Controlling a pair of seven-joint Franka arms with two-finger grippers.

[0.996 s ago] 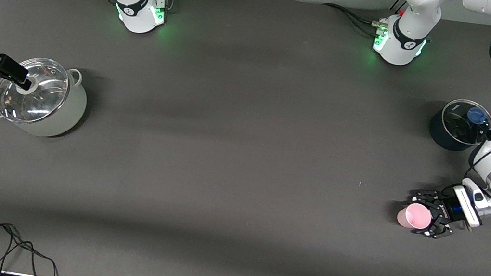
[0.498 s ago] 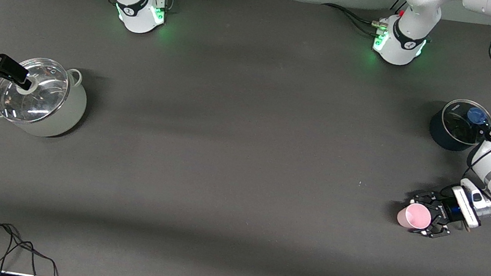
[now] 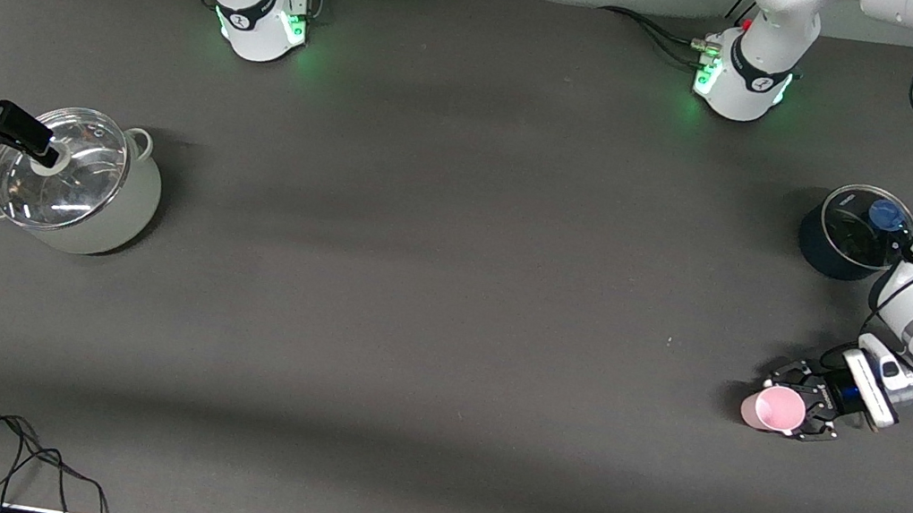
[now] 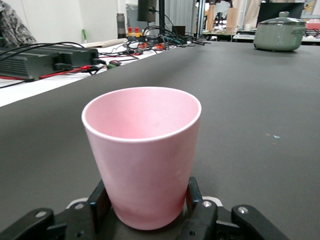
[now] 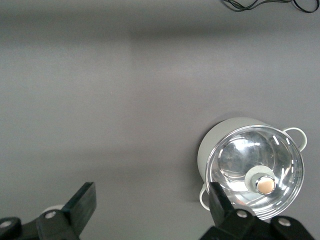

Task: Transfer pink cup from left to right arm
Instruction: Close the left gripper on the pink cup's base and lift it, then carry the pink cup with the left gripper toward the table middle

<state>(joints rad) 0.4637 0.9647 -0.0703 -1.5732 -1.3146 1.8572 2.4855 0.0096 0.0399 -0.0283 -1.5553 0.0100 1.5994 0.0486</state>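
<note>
Fingers of the left gripper [image 3: 800, 411] squeeze the small pale-pink plastic cup [image 3: 774, 409] on the table, while the right gripper [image 3: 42, 149] waits wide open above the grey glass-lidded pot [image 3: 74, 181].

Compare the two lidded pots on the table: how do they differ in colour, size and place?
The pale grey-green pot looks larger than the dark pot. The pale one stands toward the right arm's end of the table, with the open right gripper over its lid; the dark one stands toward the left arm's end. The pale pot has two loop handles, the dark one a long blue handle. Both carry glass lids.
</note>
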